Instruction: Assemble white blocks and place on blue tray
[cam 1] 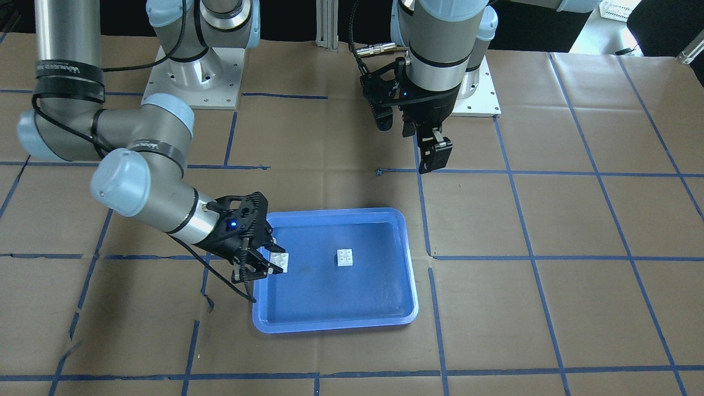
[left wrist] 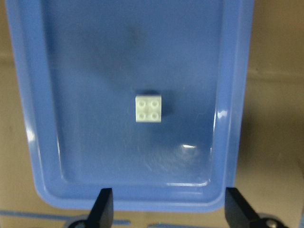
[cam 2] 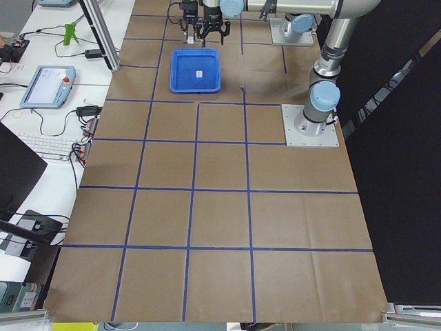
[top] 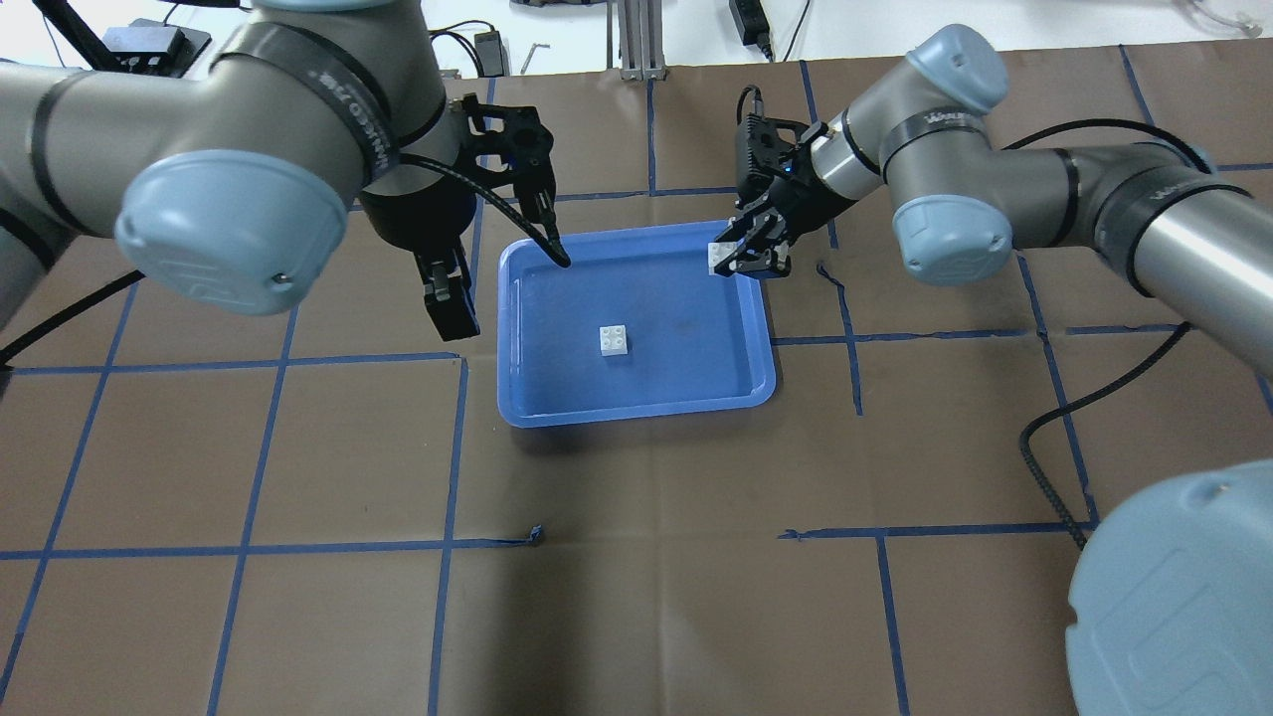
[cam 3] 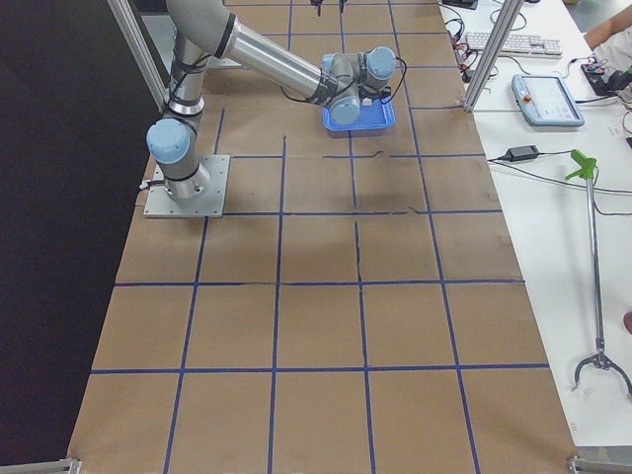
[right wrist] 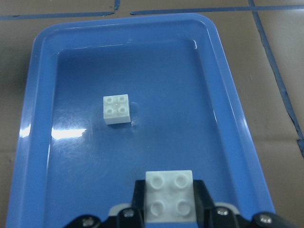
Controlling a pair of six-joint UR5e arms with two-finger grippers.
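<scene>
The right gripper (cam 1: 269, 262) has its fingers closed on one white block (right wrist: 169, 195), studs up, pinched by its two side faces; it hangs low, just inside the rim of the blue tray (cam 1: 335, 324) at the end nearest the right arm. The other white block (top: 614, 340) sits loose near the middle of the tray floor, studs up too, touching nothing.

From the right wrist view the loose block lies ahead of the held one and a little to the left, with bare blue floor between them; they are near, not beside each other. Both are square, so there is no long axis to match, only the corners; the loose one looks turned slightly against the held one, so I would expect a small twist before the studs will seat.

The left gripper (left wrist: 168, 216) is spread wide with nothing in it, raised above the table just outside the tray's opposite end and looking down on the loose block. The two stand at much the same reach from it, but the right is the low one and has the mating piece, so the carry-across and press-down looks to be its job.
</scene>
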